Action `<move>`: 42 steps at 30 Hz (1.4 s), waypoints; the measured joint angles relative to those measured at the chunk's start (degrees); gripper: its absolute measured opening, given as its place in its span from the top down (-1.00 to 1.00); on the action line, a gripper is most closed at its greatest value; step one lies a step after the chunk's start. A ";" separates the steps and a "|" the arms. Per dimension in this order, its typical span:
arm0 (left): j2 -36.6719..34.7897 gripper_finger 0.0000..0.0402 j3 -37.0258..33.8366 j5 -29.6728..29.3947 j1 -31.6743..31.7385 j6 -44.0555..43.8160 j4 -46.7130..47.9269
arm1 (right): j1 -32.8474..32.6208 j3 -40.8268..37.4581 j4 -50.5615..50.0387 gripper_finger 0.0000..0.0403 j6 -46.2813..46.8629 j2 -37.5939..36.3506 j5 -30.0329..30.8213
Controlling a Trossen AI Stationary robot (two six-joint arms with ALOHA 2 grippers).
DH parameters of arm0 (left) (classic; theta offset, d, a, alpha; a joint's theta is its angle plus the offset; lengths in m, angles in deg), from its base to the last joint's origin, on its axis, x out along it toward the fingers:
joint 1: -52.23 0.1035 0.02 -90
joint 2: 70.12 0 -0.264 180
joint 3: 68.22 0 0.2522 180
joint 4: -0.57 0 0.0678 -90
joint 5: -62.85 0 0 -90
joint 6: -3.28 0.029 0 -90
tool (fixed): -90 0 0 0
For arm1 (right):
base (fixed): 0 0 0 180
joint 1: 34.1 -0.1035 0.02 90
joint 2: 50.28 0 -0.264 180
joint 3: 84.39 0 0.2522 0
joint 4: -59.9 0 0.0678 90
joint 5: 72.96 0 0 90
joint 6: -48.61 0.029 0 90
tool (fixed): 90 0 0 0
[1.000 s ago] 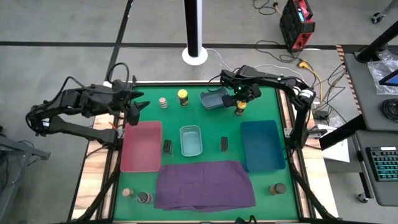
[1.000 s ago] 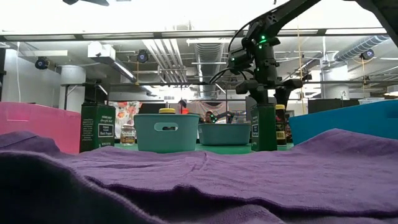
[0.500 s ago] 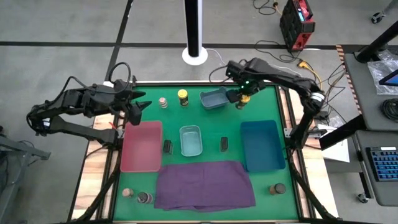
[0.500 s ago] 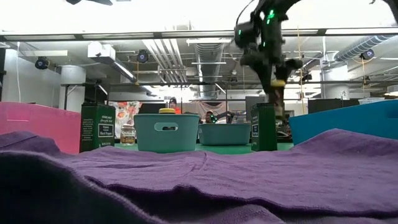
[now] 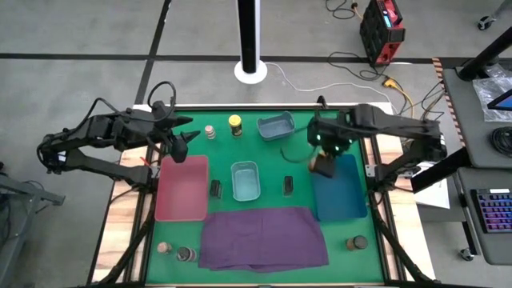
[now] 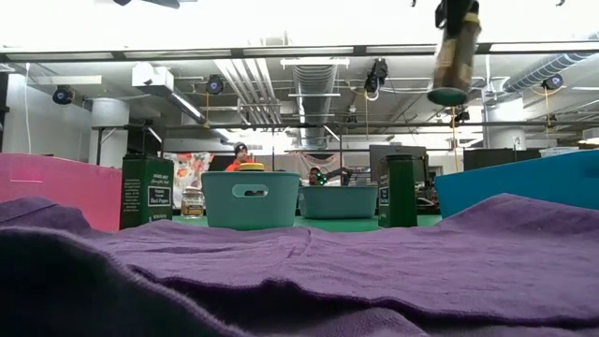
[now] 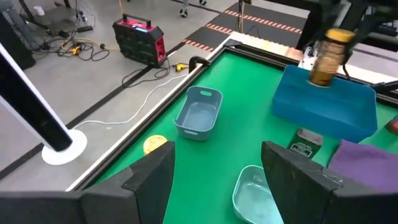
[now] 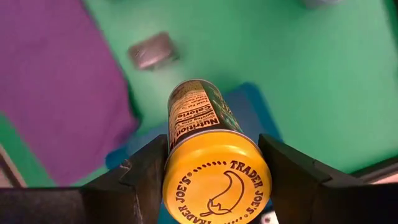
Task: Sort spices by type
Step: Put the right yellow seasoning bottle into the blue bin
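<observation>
My right gripper (image 5: 322,158) is shut on a yellow-lidded spice jar (image 6: 453,56), high above the far left corner of the blue bin (image 5: 340,192). My left gripper (image 5: 182,141) hangs open and empty above the far end of the pink tray (image 5: 182,190). Standing on the green mat are another yellow-lidded jar (image 5: 235,124), a pink-topped jar (image 5: 210,132), two dark tins (image 5: 215,189) (image 5: 288,186), two jars (image 5: 165,248) (image 5: 186,255) at the near left and one (image 5: 356,243) at the near right. My right gripper pinches the jar at its lid end (image 8: 216,180), with one finger (image 8: 146,180) on each side of the yellow lid. The fingers come from above and point steeply down, along the jar. The jar hangs below them, slightly tilted, base (image 6: 449,95) down, clear of bin and mat.
A small teal bin (image 5: 245,181) stands mid-table and a grey-blue bin (image 5: 276,126) at the far side. A purple cloth (image 5: 262,238) covers the near middle. Open mat lies between the bins. People show in the room far behind the table.
My right gripper has lifted the yellow-lidded jar off the mat beside the grey-blue bin. It has carried the jar up and toward the table's near edge, to above the blue bin's far left corner, rolling its wrist on the way. The jar now hangs clear.
</observation>
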 joint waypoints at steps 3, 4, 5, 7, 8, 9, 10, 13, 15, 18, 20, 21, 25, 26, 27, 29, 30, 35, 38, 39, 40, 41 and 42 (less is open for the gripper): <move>-0.12 -0.11 0.00 0.00 0.00 0.87 -0.67 | -3.68 -1.91 -0.07 -0.07 1.27 -0.12 0.75; -0.18 -0.11 0.00 0.00 0.00 1.16 -1.02 | -4.65 -2.77 0.00 -0.07 0.60 -0.10 0.92; -0.31 -0.11 0.00 0.00 0.00 1.64 -1.30 | -5.34 -3.72 0.00 -0.07 -0.15 0.02 0.85; -0.54 -0.11 0.00 0.02 0.00 2.55 -2.12 | -5.93 -6.10 -0.11 -0.07 -1.67 0.06 0.76; -0.64 -0.11 0.00 0.02 0.00 2.65 -2.65 | -5.93 -7.34 -0.09 -0.07 -2.61 0.08 0.99; -0.77 -0.11 0.00 0.02 0.00 2.64 -2.89 | -5.84 -8.66 0.00 -0.07 -3.08 0.10 1.46; -0.89 -0.11 0.00 0.04 0.00 2.41 -3.01 | -5.74 -9.97 -0.03 -0.07 -3.84 0.10 1.88; -1.18 -0.11 0.00 0.11 0.00 0.63 -3.14 | -5.65 -14.35 0.46 -0.07 -6.30 -0.66 2.16; -1.27 -0.11 0.00 0.11 0.00 -0.18 -3.18 | -5.74 -17.87 2.36 -0.07 -7.61 -1.84 1.75; -1.19 -0.11 0.00 0.11 0.00 -1.39 -3.25 | -5.66 -23.94 8.82 -0.07 -8.15 -3.84 1.93; -0.94 -0.11 0.00 0.11 0.00 -2.67 -3.40 | -5.21 -27.48 12.34 -0.07 -6.47 -4.70 2.11; -0.86 -0.11 0.00 0.12 0.00 -3.42 -3.43 | -4.67 -28.98 13.24 -0.07 -4.69 -4.95 1.91; -0.35 -0.11 0.00 0.11 0.00 -5.76 -3.60 | -2.17 -32.90 14.85 -0.07 3.77 -4.18 2.13; -0.12 -0.11 0.00 0.11 0.00 -5.99 -3.99 | -1.82 -33.60 15.16 -0.07 5.48 -3.96 2.34; -0.02 -0.11 0.00 0.11 0.00 -6.00 -4.71 | -1.62 -34.22 15.93 -0.07 7.07 -3.85 2.24; 0.24 -0.11 0.00 0.09 0.00 -5.82 -5.96 | -1.32 -35.00 18.05 -0.07 9.75 -3.75 1.80; 0.31 -0.11 0.00 0.09 0.00 -5.60 -6.60 | -1.20 -35.15 19.00 -0.07 10.94 -3.73 1.77; 1.17 -0.11 0.02 -1.15 0.02 -5.54 -7.29 | -0.22 -35.06 22.10 -0.07 14.66 -3.73 3.04; 1.70 -0.11 0.02 -1.33 0.01 -6.12 -7.33 | 0.64 -35.06 21.59 -0.07 14.91 -3.73 3.34; 1.95 -0.11 0.02 -1.33 0.01 -6.37 -7.48 | 1.06 -35.06 21.89 -0.07 15.01 -3.73 3.40; 2.16 -0.11 0.02 -1.34 0.00 -6.60 -7.62 | 1.38 -35.06 21.97 -0.07 15.04 -3.70 3.44; 2.39 -0.11 0.02 -1.33 0.00 -6.81 -7.60 | 1.73 -35.06 21.89 -0.07 15.04 -3.70 3.65; 2.66 -0.11 0.02 -1.33 0.00 -6.87 -7.59 | 1.98 -35.06 21.97 -0.07 15.06 -3.70 4.09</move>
